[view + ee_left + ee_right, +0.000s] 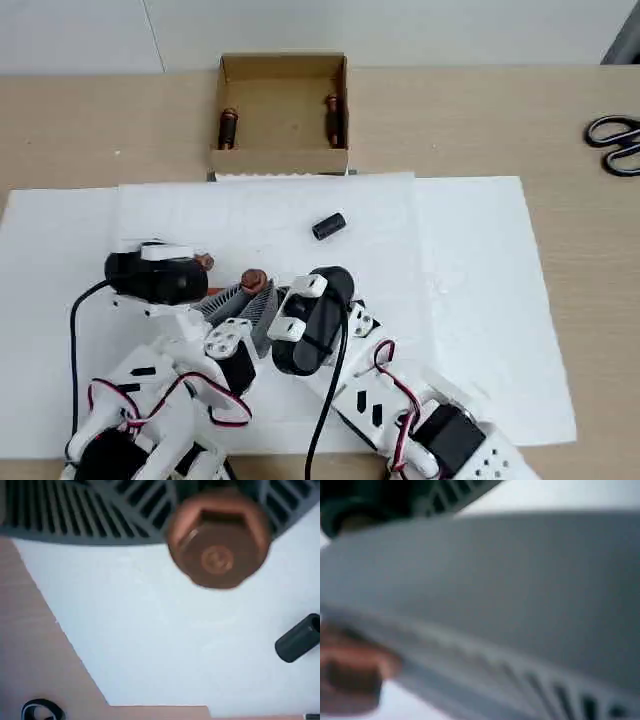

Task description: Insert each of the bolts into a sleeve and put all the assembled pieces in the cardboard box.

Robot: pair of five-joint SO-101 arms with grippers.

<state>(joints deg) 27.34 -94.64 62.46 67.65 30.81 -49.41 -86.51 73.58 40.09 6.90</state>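
arms: both low at the near table [500, 120] edge, one each side of centre, bent in twd each other over the white paper [470, 300].
left gripper [240, 296]: tip right at the bolt. How far open: can't tell. Whether it has hold of the bolt: can't tell either.
right gripper [266, 312]: tip just beside the left one, bolt at the spot where they meet. Opening: can't tell, its own wrist view is too blurred.
bolt [254, 280]: copper, near half of table, a bit left of centre. Left wrist view has the hex head [217, 545] facing the cam, v. close. Right wrist view gives only a copper blur [350, 675].
sleeve [328, 226]: black, on its side on the paper, abt mid-table, apart from both grippers; seen also from left wrist [299, 638].
box [282, 160]: cardboard, open top, at far edge, left of centre, touching the paper's far edge.
assembled pieces: 2 in the box, one [229, 128] along its left wall, other [335, 118] along its right wall, well apart.
scissors [615, 145]: right edge of table, twd far corner.
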